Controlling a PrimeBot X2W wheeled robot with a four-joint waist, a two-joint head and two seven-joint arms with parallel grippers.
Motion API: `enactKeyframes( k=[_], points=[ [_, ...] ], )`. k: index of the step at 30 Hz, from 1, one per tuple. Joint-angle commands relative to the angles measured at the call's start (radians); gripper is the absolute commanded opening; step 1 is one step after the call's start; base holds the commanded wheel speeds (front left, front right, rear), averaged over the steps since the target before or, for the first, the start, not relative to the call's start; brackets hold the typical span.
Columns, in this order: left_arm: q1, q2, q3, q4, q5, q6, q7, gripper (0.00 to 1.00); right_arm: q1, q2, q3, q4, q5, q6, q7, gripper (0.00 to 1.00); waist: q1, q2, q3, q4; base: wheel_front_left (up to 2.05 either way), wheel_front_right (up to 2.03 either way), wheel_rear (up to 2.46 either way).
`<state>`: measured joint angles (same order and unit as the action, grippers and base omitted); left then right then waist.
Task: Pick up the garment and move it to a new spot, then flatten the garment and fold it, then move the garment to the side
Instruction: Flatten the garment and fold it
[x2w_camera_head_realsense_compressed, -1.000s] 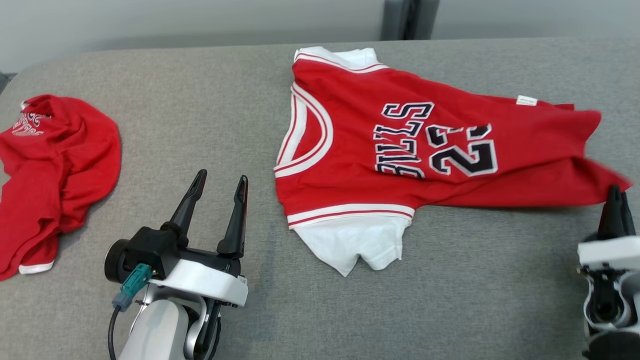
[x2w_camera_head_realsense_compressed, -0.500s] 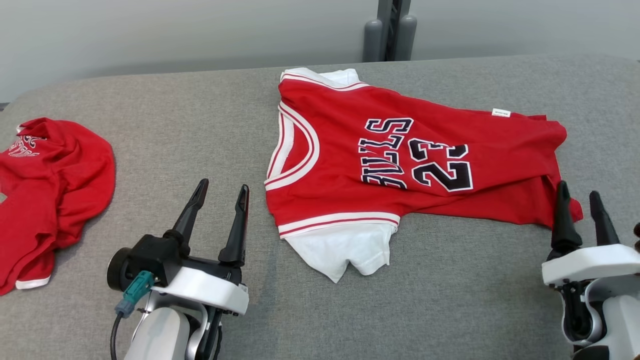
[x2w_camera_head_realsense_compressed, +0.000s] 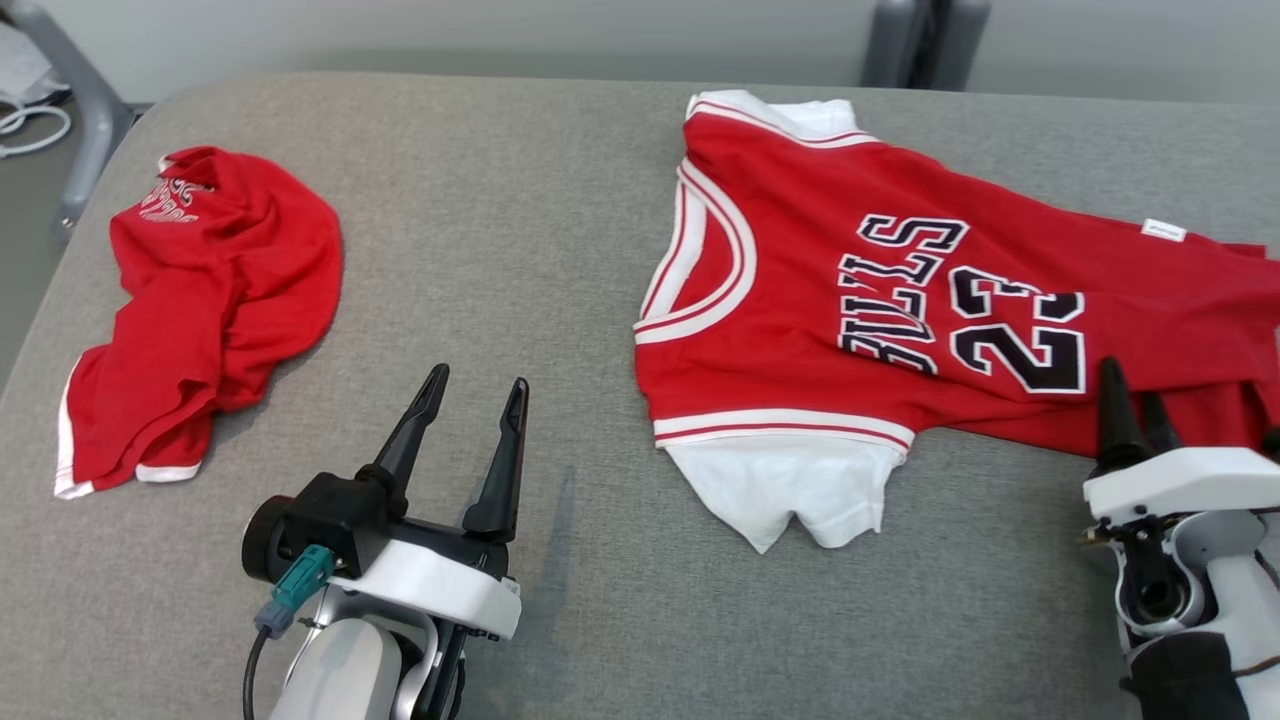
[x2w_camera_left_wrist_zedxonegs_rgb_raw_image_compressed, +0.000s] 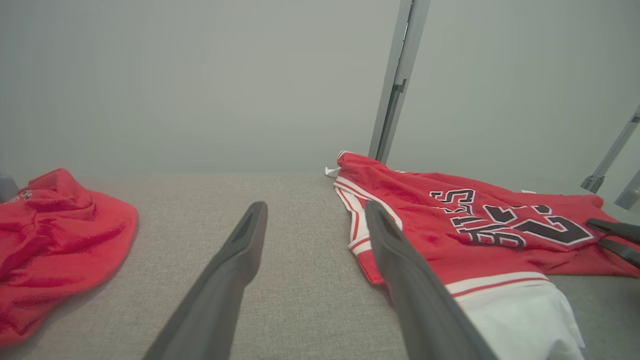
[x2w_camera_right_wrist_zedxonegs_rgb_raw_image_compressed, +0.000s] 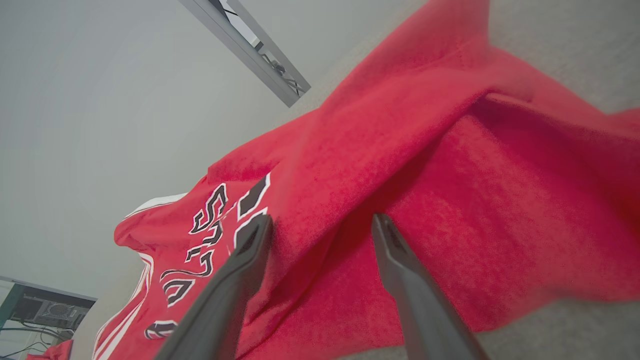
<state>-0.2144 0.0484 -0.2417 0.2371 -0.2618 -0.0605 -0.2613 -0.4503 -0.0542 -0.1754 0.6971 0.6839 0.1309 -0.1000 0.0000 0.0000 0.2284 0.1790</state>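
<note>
Red knit basketball jersey, white sleeves and dark lettering, lies spread on the grey fabric surface. It fills the right half of the head view, neck toward frame centre, hem running off the right edge. Hem end is rumpled, one fold lapping over another in the right wrist view. Not flat yet.

Handling, by judgement: light, limp, soft cloth. Will drape and bunch when lifted, not hold shape. Not fragile, not slippery; the weave should pinch well. Best holds look like the two hem corners or the shoulder seams. The banded white-and-red trim is thicker and should give a firmer bite. A one-point lift would likely let it swing and crumple.

Right hand, lower right of the head view: fingers spread, nothing between them, tips over the jersey's lower hem edge. Touching the cloth or just above it, cannot tell.

Left hand, lower left of centre: fingers wide, empty, over bare surface, apart from the jersey's near white sleeve.

Crumpled red garment with white trim sits at upper left, well apart.
</note>
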Motion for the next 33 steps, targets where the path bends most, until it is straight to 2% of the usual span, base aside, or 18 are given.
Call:
enactKeyframes(
  k=[1, 3, 4, 5, 6, 7, 10, 15, 19, 23, 24, 25, 26, 30, 33],
  points=[
    [-0.017, 0.003, 0.0, 0.0, -0.006, 0.005, -0.003, 1.0, -0.025, -0.009, -0.019, 0.021, 0.017, 0.0, -0.008, 1.0, 0.0, 0.0, 0.014, 0.02, 0.0, 0.0, 0.0],
    [-0.021, 0.003, -0.003, 0.0, -0.007, 0.005, -0.003, 1.0, -0.041, -0.013, -0.022, 0.032, 0.021, 0.0, -0.02, 1.0, 0.0, 0.0, 0.021, 0.029, 0.0, 0.0, 0.0],
    [-0.021, 0.003, -0.005, 0.0, -0.008, 0.005, -0.003, 1.0, -0.05, -0.018, -0.017, 0.029, 0.019, 0.0, -0.031, 0.47, 0.0, 0.0, 0.022, 0.033, 0.0, 0.0, 0.0],
    [-0.021, 0.003, -0.005, 0.0, -0.008, 0.005, -0.003, 1.0, -0.05, -0.018, -0.017, 0.029, 0.019, 0.0, -0.031, 0.47, 0.0, 0.0, 0.022, 0.033, 0.0, 0.0, 0.0],
    [-0.02, 0.004, -0.006, 0.001, -0.008, 0.005, -0.003, 1.0, -0.058, -0.022, -0.01, 0.018, 0.018, 0.0, -0.044, 0.19, 0.0, 0.0, 0.023, 0.036, 0.0, 0.0, 0.0],
    [-0.019, 0.004, -0.006, 0.002, -0.008, 0.005, -0.003, 1.0, -0.065, -0.028, -0.004, 0.005, 0.02, 0.0, -0.06, 0.0, 0.0, 0.0, 0.023, 0.039, 0.0, 0.0, 0.0],
    [-0.014, 0.003, -0.01, 0.004, -0.01, 0.007, -0.003, 1.0, -0.075, -0.069, 0.012, -0.026, -0.037, 0.0, -0.112, 0.0, 0.0, 0.0, 0.021, 0.046, 0.0, 0.0, 0.0],
    [-0.008, 0.005, -0.024, 0.01, -0.018, 0.008, -0.003, 1.0, -0.116, -0.095, 0.022, -0.027, -0.211, 0.0, -0.139, 0.0, 0.0, 0.0, 0.017, 0.061, 0.0, 0.0, 0.0],
    [-0.016, 0.003, -0.041, 0.014, -0.029, 0.009, -0.003, 1.0, -0.175, -0.129, 0.004, 0.033, -0.42, 0.0, -0.087, 0.0, 0.0, 0.0, 0.021, 0.082, 0.0, 0.0, 0.0],
    [-0.026, 0.004, -0.051, 0.019, -0.037, 0.014, -0.003, 1.0, -0.256, -0.143, -0.009, 0.088, -0.626, 0.0, 0.034, 0.01, 0.0, 0.0, 0.033, 0.108, 0.0, 0.0, 0.0],
    [-0.027, 0.004, -0.053, 0.021, -0.04, 0.015, -0.003, 1.0, -0.274, -0.149, -0.012, 0.1, -0.672, 0.0, 0.071, 0.24, 0.0, 0.0, 0.036, 0.114, 0.0, 0.0, 0.0],
    [-0.03, 0.003, -0.055, 0.022, -0.042, 0.016, -0.003, 1.0, -0.291, -0.15, -0.011, 0.11, -0.709, 0.0, 0.103, 0.4, 0.0, 0.0, 0.039, 0.12, 0.0, 0.0, 0.0],
    [-0.032, 0.003, -0.058, 0.022, -0.046, 0.016, -0.003, 1.0, -0.309, -0.15, -0.014, 0.122, -0.745, 0.0, 0.138, 1.0, 0.0, 0.0, 0.042, 0.127, 0.0, 0.0, 0.0],
    [-0.037, 0.004, -0.071, 0.028, -0.059, 0.021, -0.003, 1.0, -0.357, -0.157, 0.045, 0.158, -0.871, 0.0, 0.219, 1.0, 0.0, 0.0, 0.051, 0.151, 0.0, 0.0, 0.0],
    [-0.041, 0.003, -0.077, 0.028, -0.066, 0.025, -0.003, 1.0, -0.394, -0.162, 0.1, 0.174, -0.933, 0.0, 0.216, 1.0, 0.0, 0.0, 0.059, 0.16, 0.0, 0.0, 0.0]
  ],
)
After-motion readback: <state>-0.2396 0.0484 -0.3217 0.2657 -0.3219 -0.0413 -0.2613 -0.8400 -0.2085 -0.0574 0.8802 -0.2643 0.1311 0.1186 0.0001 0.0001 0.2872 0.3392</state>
